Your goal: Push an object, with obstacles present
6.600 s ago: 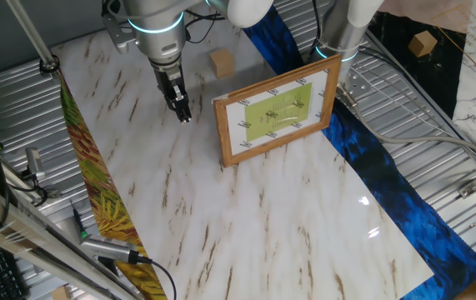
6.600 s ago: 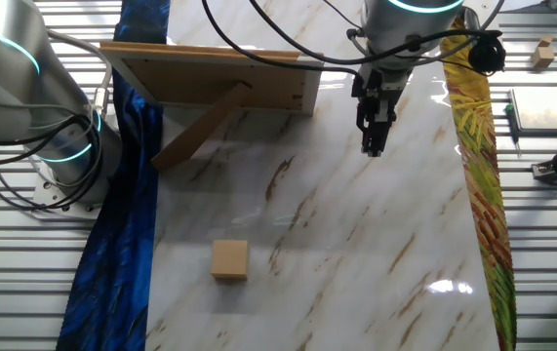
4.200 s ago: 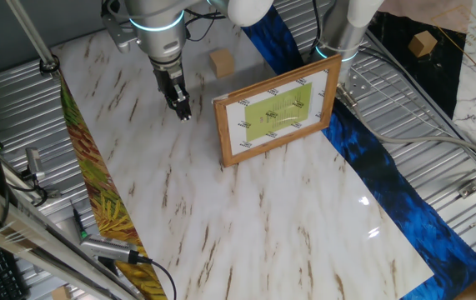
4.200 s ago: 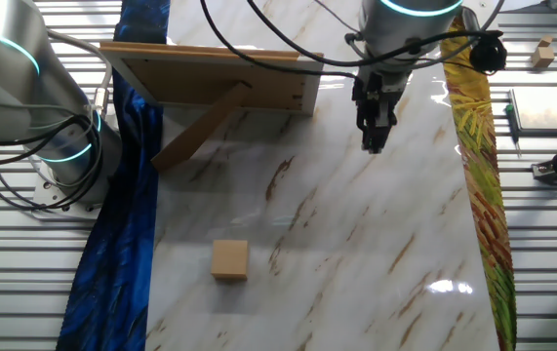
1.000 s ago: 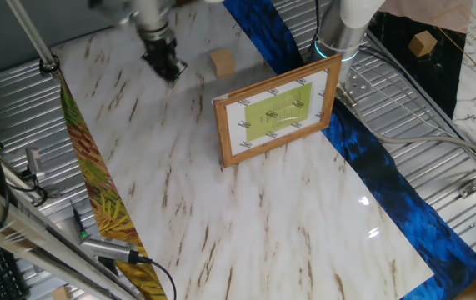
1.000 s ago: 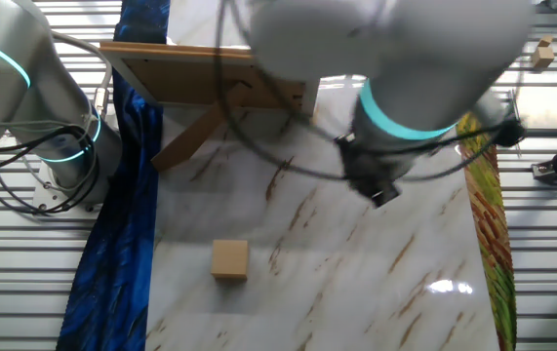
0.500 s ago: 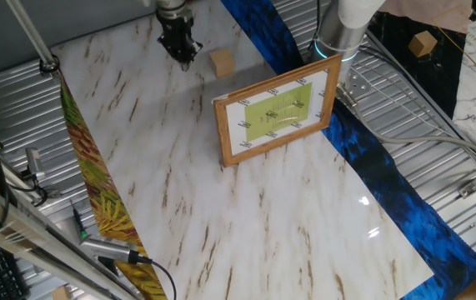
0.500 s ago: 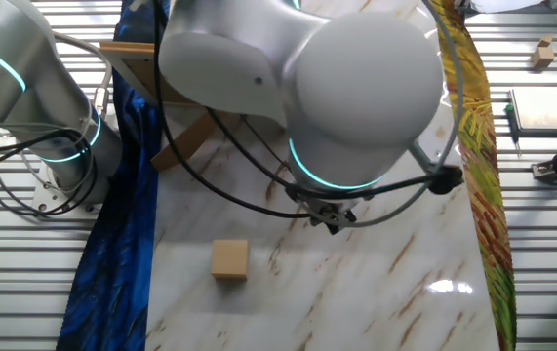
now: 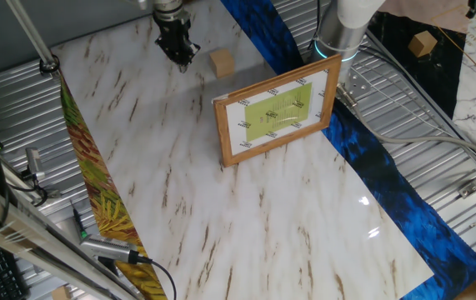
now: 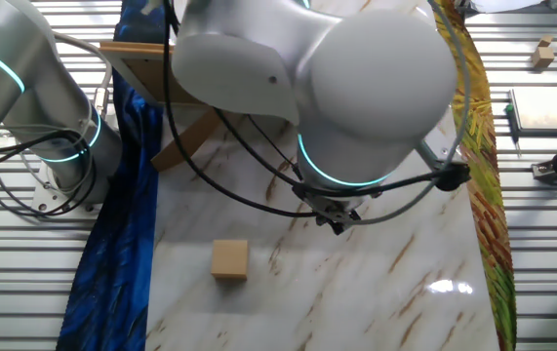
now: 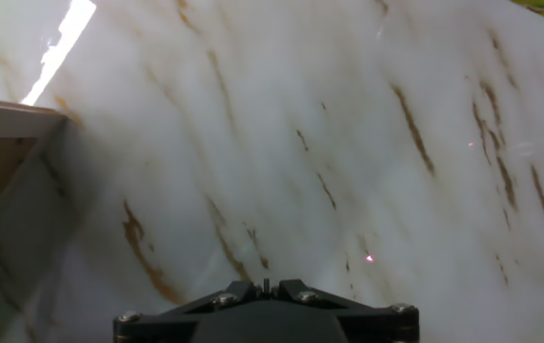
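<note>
Gripper (image 9: 180,57) has swung over from mid-table; fingers pinched together, nothing held; wooden block (image 9: 221,62) just beside tips, not touching; prob. light, stiff, slides easily; push flat side face, low & centred.

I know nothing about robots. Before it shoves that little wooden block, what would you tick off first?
1. Wooden block in plain sight, flat on the marble table: ok.
2. Gripper beside the block with a gap, not yet touching: ok.
3. Picture frame upright and apart from the block, so there is room to push away from it: ok.
4. Fingers closed to make one firm pushing tip: cannot tell, too small and dark.
5. Fingertips low enough to meet the block's side rather than pass over it: cannot tell.
</note>
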Available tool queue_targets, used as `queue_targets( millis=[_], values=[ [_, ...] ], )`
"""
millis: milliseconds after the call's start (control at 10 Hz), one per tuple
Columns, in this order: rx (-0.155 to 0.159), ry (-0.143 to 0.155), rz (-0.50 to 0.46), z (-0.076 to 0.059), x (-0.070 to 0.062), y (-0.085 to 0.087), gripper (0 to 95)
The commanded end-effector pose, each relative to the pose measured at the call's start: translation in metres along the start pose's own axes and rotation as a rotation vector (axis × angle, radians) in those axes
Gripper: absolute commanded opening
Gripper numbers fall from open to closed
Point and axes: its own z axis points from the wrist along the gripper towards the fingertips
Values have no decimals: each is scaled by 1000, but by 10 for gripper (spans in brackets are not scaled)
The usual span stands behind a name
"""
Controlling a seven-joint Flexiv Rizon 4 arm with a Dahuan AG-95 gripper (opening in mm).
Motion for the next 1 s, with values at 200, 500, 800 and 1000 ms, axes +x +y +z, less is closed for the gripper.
queue_targets(
  millis=[200, 500, 800, 1000],
  values=[
    [-45, 53, 16, 5, -9, -4, 0],
    [-100, 93, 27, 21, 2, -2, 0],
    [-145, 127, 30, 39, 27, 7, 0],
    [-155, 142, 27, 47, 43, 16, 0]
  ],
)
